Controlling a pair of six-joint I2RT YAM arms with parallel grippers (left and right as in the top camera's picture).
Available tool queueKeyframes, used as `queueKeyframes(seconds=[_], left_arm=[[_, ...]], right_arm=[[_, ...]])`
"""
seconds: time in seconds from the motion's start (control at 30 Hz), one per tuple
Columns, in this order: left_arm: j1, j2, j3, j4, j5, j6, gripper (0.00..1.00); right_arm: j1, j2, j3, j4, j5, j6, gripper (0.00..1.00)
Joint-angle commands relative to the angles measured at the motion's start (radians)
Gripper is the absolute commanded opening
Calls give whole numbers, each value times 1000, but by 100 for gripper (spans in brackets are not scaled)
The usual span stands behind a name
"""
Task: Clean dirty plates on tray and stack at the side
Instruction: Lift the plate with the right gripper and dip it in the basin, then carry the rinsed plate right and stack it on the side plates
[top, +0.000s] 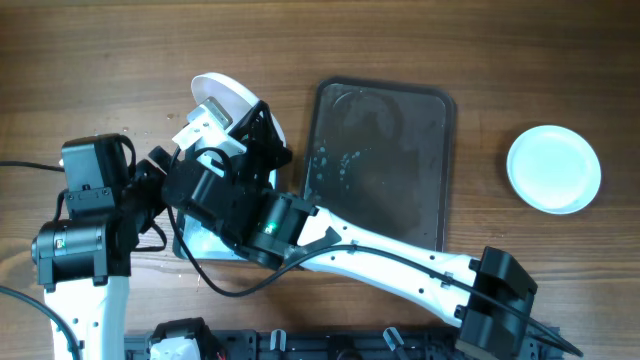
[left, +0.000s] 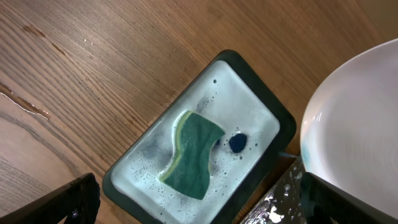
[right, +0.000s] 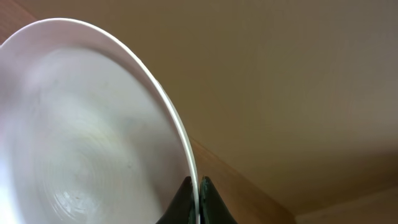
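The plate (right: 93, 124) I hold stands tilted on edge, its rim pinched at the bottom by the right gripper (right: 198, 193), fingers closed down to the rim's thickness. Its face looks plain white to me. It hangs just left of the tray (top: 390, 170), which carries no plates, above the small tray (left: 249, 71) holding the sponge (left: 193, 155). The left gripper (left: 199, 205) is spread wide and empty over that sponge. The stack (top: 553, 168) lies far to the right across the wooden table (top: 100, 60). I judge it is the right arm's carry.
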Motion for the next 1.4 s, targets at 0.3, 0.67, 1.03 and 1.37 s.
queueKeyframes(seconds=[0.3, 0.67, 1.03, 1.37], left_arm=[[7, 2, 13, 3, 9, 2, 100], [7, 2, 13, 3, 8, 2, 100], [7, 2, 13, 3, 8, 2, 100], [7, 2, 13, 3, 8, 2, 100]], right_arm=[[3, -40, 24, 7, 29, -5, 4], [3, -40, 24, 9, 25, 18, 4], [-327, -61, 24, -359, -916, 610, 4], [-1239, -312, 24, -571, -1713, 683, 4]])
